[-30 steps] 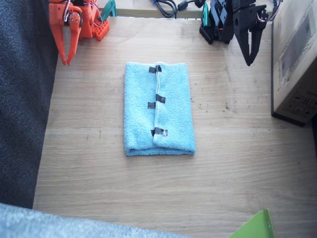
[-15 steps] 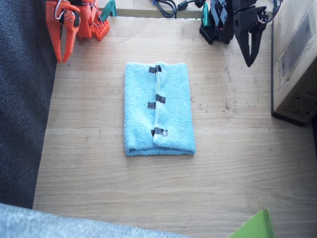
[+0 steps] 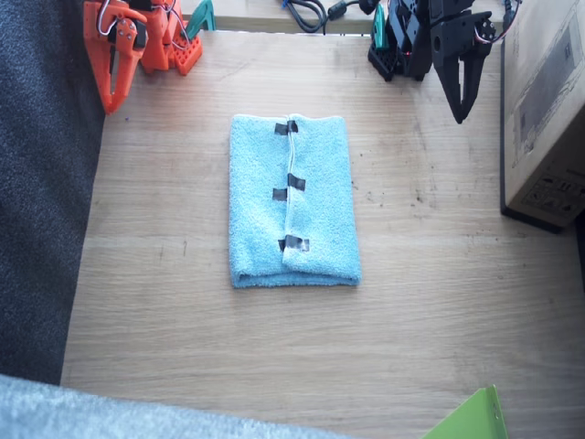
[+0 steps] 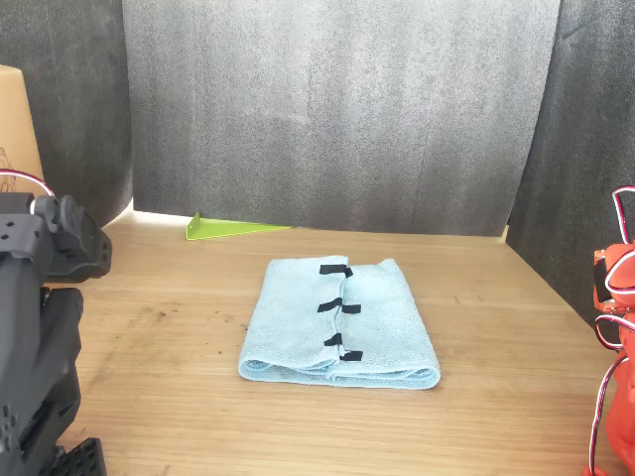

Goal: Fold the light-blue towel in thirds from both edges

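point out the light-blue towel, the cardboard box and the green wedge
light-blue towel (image 3: 320,197), fixed view, its right folded flap
cardboard box (image 3: 548,101), fixed view, its side face
green wedge (image 4: 223,228), front view, its sloping face

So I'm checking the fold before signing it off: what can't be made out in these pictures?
- Layers inside the towel: covered by its top flaps in both views.
- Its white label: not visible.
- Right gripper: fingers look together; front view cuts them off.
- Left gripper: fingers look together; cropped in front view.
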{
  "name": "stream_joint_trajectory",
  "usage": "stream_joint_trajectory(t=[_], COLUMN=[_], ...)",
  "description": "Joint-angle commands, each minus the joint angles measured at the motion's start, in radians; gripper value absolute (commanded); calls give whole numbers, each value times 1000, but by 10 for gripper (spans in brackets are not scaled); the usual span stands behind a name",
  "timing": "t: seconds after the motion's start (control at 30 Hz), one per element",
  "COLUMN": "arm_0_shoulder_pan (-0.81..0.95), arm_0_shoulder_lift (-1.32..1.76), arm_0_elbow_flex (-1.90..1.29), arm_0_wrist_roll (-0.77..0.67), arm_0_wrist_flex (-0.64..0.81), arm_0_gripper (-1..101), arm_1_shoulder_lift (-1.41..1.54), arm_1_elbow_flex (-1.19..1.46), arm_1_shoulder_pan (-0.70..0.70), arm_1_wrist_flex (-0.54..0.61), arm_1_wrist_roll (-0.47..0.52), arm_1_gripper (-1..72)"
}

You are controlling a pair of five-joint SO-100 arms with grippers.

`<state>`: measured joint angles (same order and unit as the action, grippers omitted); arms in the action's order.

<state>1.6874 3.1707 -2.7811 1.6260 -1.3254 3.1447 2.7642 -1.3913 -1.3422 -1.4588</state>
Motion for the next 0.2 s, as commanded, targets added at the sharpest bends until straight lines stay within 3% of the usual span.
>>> stream_joint_trajectory(t=[0.0, 0.17], arm_0_shoulder_pan=[9, 9], arm_0_shoulder_lift=[8, 8], arm_0_elbow_flex=[3, 3], arm_0_wrist_roll=[2, 2], arm_0_wrist_flex=[-8, -8], arm_0_gripper=[-3, -3], arm_1_shoulder_lift=[5, 5], arm_1_elbow_flex=[2, 2], arm_1_shoulder_pan=[-12, -12], arm_1_wrist_flex=[-14, -14], arm_1_wrist_roll=[-11, -11], arm_1_gripper=[0, 0])
